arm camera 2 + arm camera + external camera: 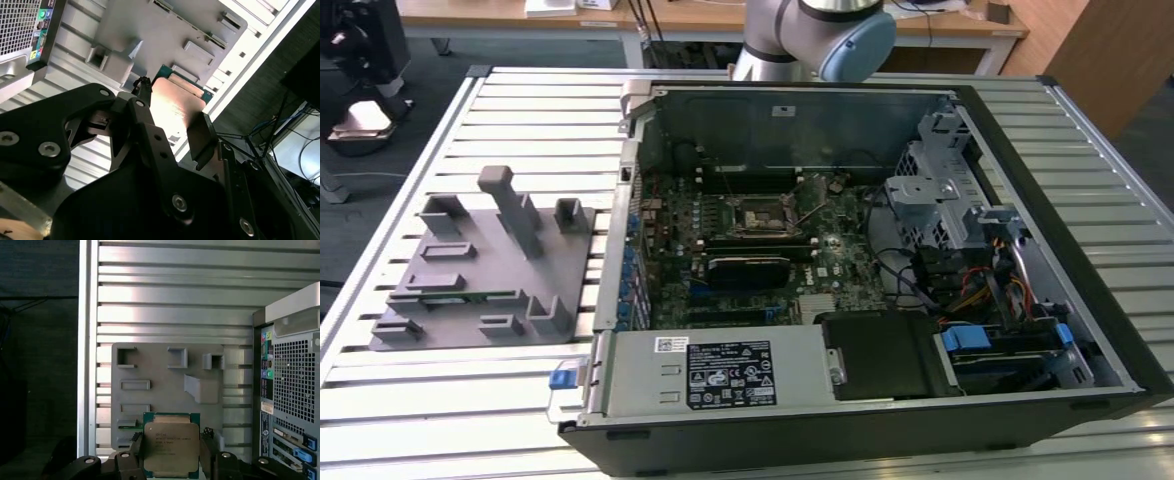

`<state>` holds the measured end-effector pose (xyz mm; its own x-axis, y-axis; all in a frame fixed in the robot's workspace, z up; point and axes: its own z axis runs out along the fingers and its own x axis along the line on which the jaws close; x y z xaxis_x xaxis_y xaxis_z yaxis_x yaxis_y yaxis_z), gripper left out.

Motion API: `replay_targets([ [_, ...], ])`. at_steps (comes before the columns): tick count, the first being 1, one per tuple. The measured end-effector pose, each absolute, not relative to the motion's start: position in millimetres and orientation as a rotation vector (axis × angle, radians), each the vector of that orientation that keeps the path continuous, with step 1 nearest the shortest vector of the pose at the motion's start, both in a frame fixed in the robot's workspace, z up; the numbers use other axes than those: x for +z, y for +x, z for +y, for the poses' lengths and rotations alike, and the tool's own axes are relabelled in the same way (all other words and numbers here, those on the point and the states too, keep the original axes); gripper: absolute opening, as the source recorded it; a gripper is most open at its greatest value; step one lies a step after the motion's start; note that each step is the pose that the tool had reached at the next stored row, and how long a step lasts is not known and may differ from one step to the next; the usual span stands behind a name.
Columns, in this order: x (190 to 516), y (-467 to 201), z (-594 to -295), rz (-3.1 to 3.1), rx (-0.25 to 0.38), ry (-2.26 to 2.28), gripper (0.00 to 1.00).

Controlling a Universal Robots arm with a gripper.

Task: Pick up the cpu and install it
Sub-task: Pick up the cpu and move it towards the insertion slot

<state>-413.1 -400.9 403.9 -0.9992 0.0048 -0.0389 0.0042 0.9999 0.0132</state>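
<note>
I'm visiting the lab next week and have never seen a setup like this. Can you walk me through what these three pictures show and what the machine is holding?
It is one robot arm working at a slatted metal table. The exterior view comes from a camera off the arm: it looks down on an open computer case and, at the exterior view's left, a grey tray with slots for parts. The two wrist views come from cameras riding on the arm, looking past its gripper. In both, the black fingers are closed on either side of the cpu, a flat square chip with a shiny metal top, held over the grey tray.
</note>
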Motion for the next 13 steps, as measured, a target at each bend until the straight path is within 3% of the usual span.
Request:
replay_targets([
  [13, 403.8, -365.3, -400.9, 3.103, 0.02, 0.007, 0.53],
])
